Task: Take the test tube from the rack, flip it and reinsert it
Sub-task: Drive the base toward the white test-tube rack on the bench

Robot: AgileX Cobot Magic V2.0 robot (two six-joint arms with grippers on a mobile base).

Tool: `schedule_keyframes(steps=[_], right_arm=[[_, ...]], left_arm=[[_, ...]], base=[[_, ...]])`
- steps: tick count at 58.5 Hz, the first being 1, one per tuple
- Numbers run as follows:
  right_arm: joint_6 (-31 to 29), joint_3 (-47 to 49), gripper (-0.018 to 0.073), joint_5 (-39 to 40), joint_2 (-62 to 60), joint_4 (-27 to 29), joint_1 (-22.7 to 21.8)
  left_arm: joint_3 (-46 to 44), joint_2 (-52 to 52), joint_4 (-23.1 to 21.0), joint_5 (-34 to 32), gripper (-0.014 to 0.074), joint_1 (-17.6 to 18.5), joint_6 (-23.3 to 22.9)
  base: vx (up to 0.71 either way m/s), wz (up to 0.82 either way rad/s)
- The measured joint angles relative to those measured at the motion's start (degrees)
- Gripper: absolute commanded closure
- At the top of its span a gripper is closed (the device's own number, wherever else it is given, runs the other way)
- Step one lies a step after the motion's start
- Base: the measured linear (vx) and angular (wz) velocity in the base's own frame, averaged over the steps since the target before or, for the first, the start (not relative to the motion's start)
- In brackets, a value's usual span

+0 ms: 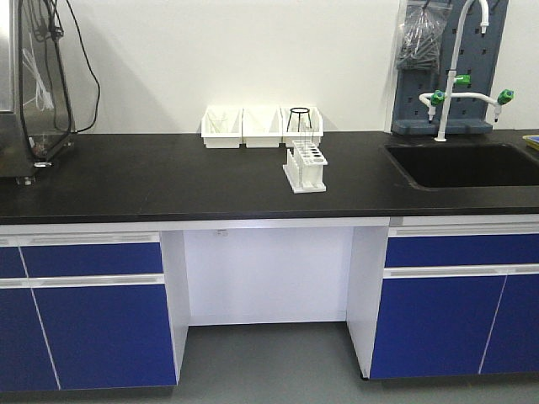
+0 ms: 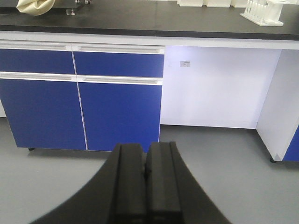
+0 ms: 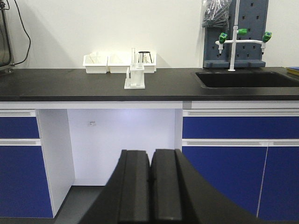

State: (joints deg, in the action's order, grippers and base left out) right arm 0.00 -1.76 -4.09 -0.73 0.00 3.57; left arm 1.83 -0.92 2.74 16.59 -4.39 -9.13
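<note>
The white rack (image 1: pixel 305 167) stands on the black counter (image 1: pixel 168 172), just in front of the bins. It also shows in the right wrist view (image 3: pixel 135 78) and at the top right of the left wrist view (image 2: pixel 262 11). A clear test tube (image 3: pixel 133 57) stands upright in it, rising above the top plate; I cannot make out a second tube. My left gripper (image 2: pixel 145 150) is shut and empty, low in front of the blue cabinets. My right gripper (image 3: pixel 150 157) is shut and empty, above counter height, facing the kneehole. Neither arm shows in the front view.
Three white bins (image 1: pixel 244 126) line the wall behind the rack, with a black ring tripod (image 1: pixel 301 119) in the right one. A black sink (image 1: pixel 463 164) with a white faucet (image 1: pixel 459 76) lies to the right. A metal machine (image 1: pixel 29 84) stands far left.
</note>
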Motion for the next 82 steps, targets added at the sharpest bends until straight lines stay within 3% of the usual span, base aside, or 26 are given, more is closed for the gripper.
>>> schedule_keyframes(steps=[82], right_arm=[[0.00, 0.00, 0.0571, 0.00, 0.00, 0.00, 0.00]], left_arm=[[0.00, 0.00, 0.00, 0.00, 0.0603, 0.00, 0.00]], base=[[0.07, 0.00]])
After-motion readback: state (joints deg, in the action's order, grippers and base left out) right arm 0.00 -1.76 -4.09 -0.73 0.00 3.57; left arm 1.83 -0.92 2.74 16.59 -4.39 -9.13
